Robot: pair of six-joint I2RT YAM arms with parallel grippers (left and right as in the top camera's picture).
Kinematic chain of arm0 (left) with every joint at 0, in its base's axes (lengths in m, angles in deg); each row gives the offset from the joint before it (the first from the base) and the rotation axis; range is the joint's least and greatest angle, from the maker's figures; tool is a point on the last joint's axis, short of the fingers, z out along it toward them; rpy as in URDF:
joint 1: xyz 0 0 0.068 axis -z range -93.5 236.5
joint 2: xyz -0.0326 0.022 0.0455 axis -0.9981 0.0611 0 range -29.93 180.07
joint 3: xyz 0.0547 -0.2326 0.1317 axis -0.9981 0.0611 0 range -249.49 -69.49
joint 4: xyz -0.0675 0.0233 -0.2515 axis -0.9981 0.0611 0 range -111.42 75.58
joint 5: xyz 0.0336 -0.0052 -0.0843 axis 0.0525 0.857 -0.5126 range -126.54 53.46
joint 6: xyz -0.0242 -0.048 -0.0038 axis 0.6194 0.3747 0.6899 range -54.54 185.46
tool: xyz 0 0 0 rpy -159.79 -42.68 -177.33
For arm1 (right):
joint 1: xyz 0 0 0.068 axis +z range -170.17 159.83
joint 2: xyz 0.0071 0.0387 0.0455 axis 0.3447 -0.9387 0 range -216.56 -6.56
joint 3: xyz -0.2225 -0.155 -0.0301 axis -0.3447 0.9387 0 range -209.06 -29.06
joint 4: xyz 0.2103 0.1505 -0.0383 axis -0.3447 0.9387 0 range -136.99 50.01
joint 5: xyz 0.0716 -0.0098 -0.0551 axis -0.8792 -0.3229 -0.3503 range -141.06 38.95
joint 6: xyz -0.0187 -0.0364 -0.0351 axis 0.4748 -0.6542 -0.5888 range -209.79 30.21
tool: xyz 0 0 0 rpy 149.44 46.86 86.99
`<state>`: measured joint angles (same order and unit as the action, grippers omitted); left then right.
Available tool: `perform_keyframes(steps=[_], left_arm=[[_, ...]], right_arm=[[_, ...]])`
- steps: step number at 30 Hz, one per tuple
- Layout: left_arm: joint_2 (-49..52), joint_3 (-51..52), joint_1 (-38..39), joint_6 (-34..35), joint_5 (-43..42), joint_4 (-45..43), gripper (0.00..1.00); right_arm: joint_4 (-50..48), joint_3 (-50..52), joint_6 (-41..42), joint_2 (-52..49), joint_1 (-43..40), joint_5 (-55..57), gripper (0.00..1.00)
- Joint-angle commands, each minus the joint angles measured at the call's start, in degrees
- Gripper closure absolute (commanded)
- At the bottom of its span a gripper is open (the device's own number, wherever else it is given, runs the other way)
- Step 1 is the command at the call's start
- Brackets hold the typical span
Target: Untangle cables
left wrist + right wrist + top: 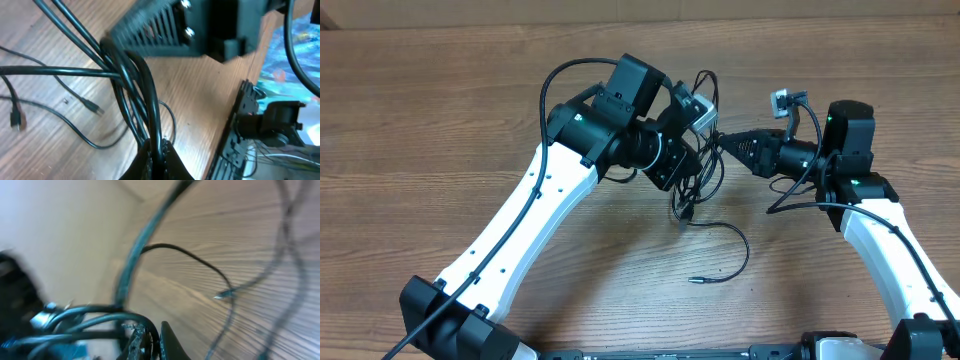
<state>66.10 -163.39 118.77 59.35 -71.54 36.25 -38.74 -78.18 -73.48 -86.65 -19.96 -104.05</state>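
Note:
The thin black cables [693, 190] hang in a tangled bunch above the wooden table between my two grippers. One loose strand [735, 245] trails onto the table and ends in a small plug. My left gripper [692, 152] is shut on several cable strands [150, 107], which run up from its jaws [161, 152]. My right gripper [715, 140] is shut on a loop of the same cables [107, 317] at its jaws [152, 337]. Small plugs [92, 106] lie on the table below.
The wooden table [440, 110] spans the view. My left arm [535, 215] crosses the left-centre and my right arm [880, 230] the right. A black rail [230, 135] marks the table's edge in the left wrist view.

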Motion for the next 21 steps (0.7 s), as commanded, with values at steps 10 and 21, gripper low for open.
perform_keyframes(steps=[10,21], left_arm=[[-0.8,-1.1,0.8,-0.1,-5.3,2.1,0.96],[-0.8,-1.1,0.8,-0.1,-3.1,2.1,0.96]], right_arm=[[5.4,-0.3,1.9,-0.1,-1.2,30.4,0.85],[3.7,-0.3,1.9,-0.1,-1.2,17.2,0.12]])
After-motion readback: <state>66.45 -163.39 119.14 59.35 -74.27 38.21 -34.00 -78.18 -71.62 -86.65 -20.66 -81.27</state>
